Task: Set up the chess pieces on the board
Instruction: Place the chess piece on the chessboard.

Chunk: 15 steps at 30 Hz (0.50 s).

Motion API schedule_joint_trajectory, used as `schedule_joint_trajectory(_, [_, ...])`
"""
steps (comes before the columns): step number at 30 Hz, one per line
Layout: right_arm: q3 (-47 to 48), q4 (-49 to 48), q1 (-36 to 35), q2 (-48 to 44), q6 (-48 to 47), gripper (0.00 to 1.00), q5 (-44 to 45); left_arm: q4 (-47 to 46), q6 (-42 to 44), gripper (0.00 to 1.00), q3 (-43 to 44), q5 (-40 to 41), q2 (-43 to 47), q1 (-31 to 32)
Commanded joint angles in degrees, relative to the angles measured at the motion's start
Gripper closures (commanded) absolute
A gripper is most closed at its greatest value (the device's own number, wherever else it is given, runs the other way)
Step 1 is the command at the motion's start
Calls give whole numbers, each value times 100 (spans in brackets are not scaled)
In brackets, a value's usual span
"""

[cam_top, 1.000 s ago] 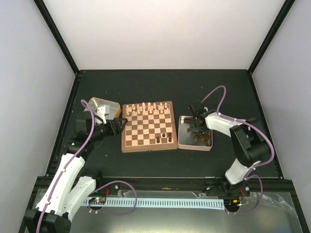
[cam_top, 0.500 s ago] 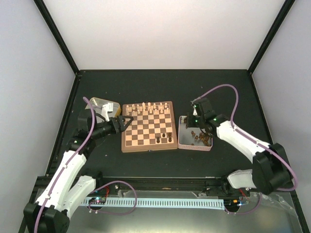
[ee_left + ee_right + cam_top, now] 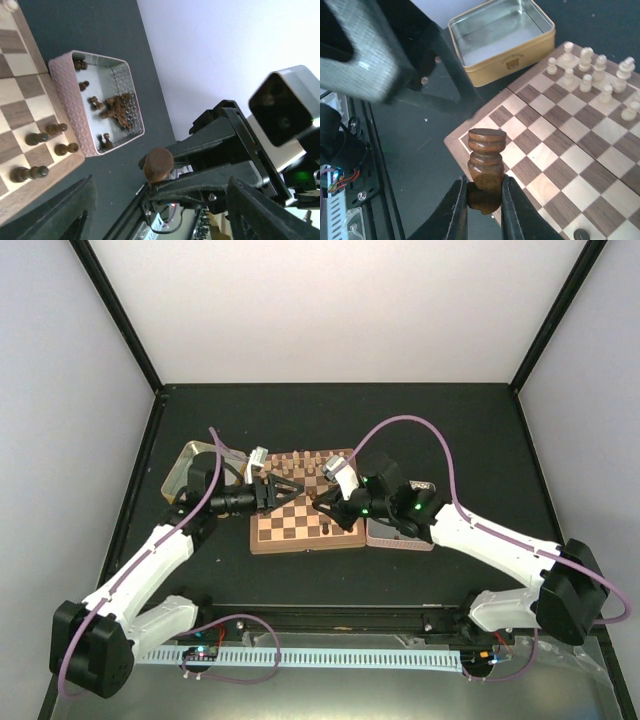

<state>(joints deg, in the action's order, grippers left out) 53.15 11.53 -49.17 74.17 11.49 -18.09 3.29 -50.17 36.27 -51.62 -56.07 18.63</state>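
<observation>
Since half a second ago my right arm has swung from the pink tin (image 3: 65, 95) to the board (image 3: 290, 530), and my left arm has reached in from 9 o'clock over the board's left edge.

My right end effector (image 3: 484, 194) is clenched on a dark chess piece (image 3: 485, 165). Its long axis stands upright, with the flat round base toward 12 o'clock in the wrist view. Its head is between my fingers (image 3: 459, 200). The piece is held off the board, above its middle. I cannot tell how high.

My left end effector (image 3: 287, 490) is released, with the jaws spread wide. They are dark blurs cut off at the bottom of its camera view. From there the held piece shows mostly its flat round base, at 6 o'clock.

The other dark pieces (image 3: 65, 148) lie along the board edge by the pink tin, and more are heaped inside it, too tangled to count. The cream pieces (image 3: 592, 75) stand at the far rows. From above, my right arm covers most of the pink tin.
</observation>
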Motion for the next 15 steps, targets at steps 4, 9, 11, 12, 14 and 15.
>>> schedule_joint_trajectory(4, [382, 29, -199, 19, -678, 92, -127, -340, -161, 44, 266, -316, -248, 332])
schedule_joint_trajectory(9, [440, 164, -240, 70, -823, 92, -229, -154, 18, 52, 310, -305, -336, 378])
schedule_joint_trajectory(11, [469, 254, -246, 86, -897, 92, -288, -160, 38, 56, 295, -305, -379, 378])
schedule_joint_trajectory(12, [492, 306, -245, 100, -924, 92, -308, -175, 37, 58, 278, -305, -399, 386])
schedule_joint_trajectory(14, [517, 403, -260, 118, -1025, 92, -363, -180, 71, 60, 292, -301, -440, 387])
schedule_joint_trajectory(15, [539, 471, -280, 130, -1079, 92, -377, -184, 81, 60, 300, -309, -470, 394])
